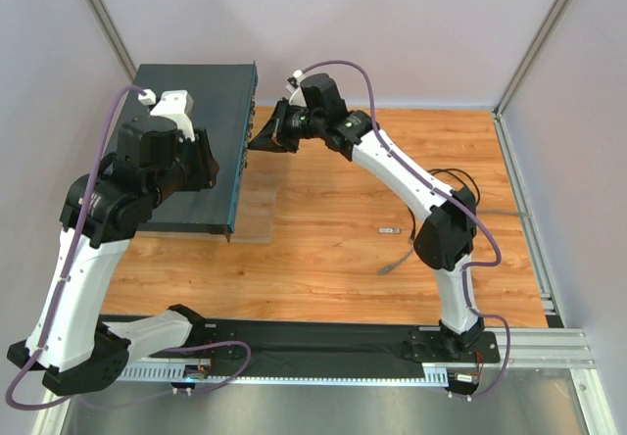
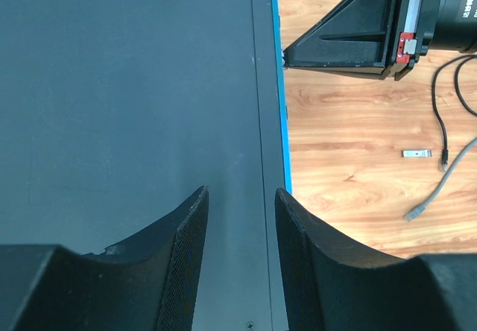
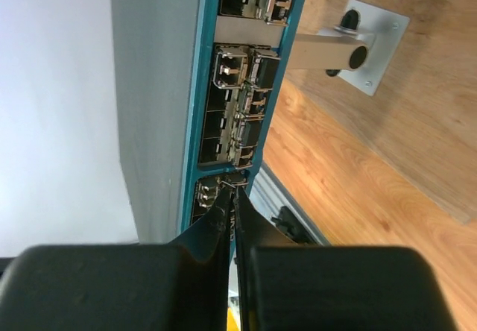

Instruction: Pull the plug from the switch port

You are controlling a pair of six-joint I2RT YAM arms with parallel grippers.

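The switch [image 1: 196, 121] is a flat dark grey-teal box at the far left, with its socket row facing right. My left gripper [image 1: 204, 161] hovers open over the switch's top [image 2: 134, 85], near its front edge; nothing is between the fingers [image 2: 241, 193]. My right gripper [image 1: 259, 141] is at the front face [image 3: 195, 122], its fingertips [image 3: 229, 189] pinched almost shut on the thin metal latch of a plug [image 3: 238, 178] seated in a port. The plug's body is mostly hidden by the fingers. The right gripper also shows in the left wrist view [image 2: 350, 36].
A small silver module [image 1: 391, 230] and a loose grey cable [image 1: 397, 259] lie on the wooden table to the right, with a black cable [image 1: 451, 175] behind them. A white bracket [image 3: 358, 48] props up the switch. Grey walls close in on three sides.
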